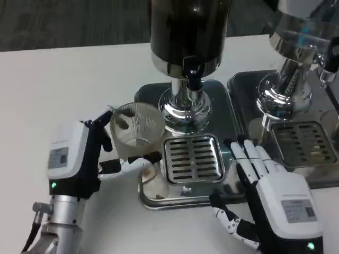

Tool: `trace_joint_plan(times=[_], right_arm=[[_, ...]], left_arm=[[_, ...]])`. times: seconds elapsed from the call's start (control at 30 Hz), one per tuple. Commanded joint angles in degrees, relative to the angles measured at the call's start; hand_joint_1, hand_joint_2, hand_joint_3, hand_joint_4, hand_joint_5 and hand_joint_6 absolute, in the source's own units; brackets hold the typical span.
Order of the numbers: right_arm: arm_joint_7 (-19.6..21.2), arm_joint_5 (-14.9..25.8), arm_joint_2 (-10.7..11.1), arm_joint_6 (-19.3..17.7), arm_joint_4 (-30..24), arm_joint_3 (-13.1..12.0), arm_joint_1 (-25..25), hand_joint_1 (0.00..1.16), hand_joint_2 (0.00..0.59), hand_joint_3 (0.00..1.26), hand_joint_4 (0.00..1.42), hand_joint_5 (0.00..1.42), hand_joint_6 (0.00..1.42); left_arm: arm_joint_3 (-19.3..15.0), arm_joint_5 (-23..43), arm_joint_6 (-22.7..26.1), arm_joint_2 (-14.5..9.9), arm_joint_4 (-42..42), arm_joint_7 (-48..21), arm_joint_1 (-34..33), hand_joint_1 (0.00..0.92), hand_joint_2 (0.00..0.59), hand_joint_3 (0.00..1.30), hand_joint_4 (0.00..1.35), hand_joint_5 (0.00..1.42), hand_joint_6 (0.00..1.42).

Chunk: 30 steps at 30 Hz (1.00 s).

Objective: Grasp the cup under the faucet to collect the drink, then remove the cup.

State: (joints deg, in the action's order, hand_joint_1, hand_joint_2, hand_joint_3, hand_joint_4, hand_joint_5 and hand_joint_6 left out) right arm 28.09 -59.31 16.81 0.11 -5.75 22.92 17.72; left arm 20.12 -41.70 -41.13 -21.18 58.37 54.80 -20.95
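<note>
Presently the left hand (79, 164) has its fingers (132, 165) clamped on the cup (136, 127), holding it tilted beside the grate (192, 159), short of the faucet (193, 79), probably mid-carry. Right hand (273, 196) hovers at the tray's edge with fingers apart, holding nothing. Beyond those fingers stands a second dispenser (296, 58). Between cup and faucet, the dispenser's chrome base (184, 108) crowds the approach.
</note>
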Motion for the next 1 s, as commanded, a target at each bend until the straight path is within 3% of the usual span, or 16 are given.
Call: trace_joint_plan(times=[0.03, 0.67, 1.0], right_arm=[[1.02, -0.47, -0.50, 0.73, -1.33, -0.23, 0.75, 0.48, 0.388, 0.08, 0.03, 0.09, 0.25], [2.12, -1.42, -1.91, 3.38, -2.93, -0.41, 3.48, 0.49, 0.395, 0.07, 0.03, 0.07, 0.24], [2.26, -1.44, -2.45, 3.63, -2.91, -0.57, 3.55, 0.50, 0.388, 0.07, 0.03, 0.07, 0.24]], left_arm=[[0.77, 0.59, -1.07, 1.49, 2.34, -1.23, -3.39, 0.501, 0.035, 0.69, 0.84, 1.06, 1.26], [6.09, 0.09, 2.89, 8.74, 10.52, -7.27, -11.30, 0.551, 0.030, 0.70, 0.84, 1.07, 1.28], [8.15, -0.14, 5.57, 10.42, 12.46, -9.13, -11.34, 0.638, 0.001, 0.74, 0.89, 1.12, 1.34]])
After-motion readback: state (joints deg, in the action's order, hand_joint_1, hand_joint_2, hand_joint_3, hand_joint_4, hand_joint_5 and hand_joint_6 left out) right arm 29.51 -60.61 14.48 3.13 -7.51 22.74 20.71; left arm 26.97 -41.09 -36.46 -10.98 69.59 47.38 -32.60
